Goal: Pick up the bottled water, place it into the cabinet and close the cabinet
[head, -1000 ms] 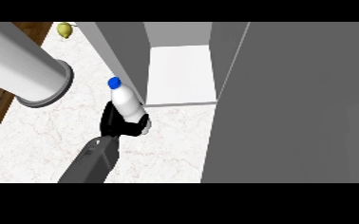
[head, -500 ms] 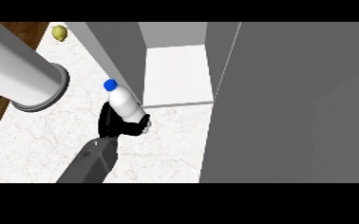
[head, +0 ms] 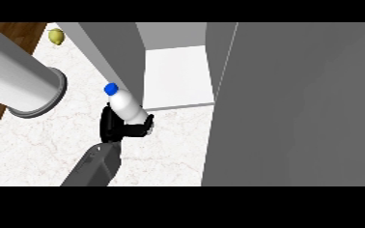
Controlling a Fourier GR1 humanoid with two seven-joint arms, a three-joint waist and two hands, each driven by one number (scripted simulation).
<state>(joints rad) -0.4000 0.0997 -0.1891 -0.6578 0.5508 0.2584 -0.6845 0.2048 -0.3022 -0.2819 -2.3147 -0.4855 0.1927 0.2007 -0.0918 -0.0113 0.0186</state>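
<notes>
The left black hand (head: 121, 125) is curled around the white plastic water bottle with a blue cap (head: 125, 104) (tilted, cap up-left), holding it above the white marble worktop (head: 171, 145), just before the open grey cabinet (head: 178, 72) with its white shelf.

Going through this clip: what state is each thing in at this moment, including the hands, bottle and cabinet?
Bottled water: blue cap on, tilted, held over the counter, not yet inside the cabinet.
Left hand: fingers curled round the bottle's lower part.
Cabinet: open, white inner floor bare where visible.
Yellow fruit: lying untouched on the counter, far left.
Right hand: not in view.
</notes>
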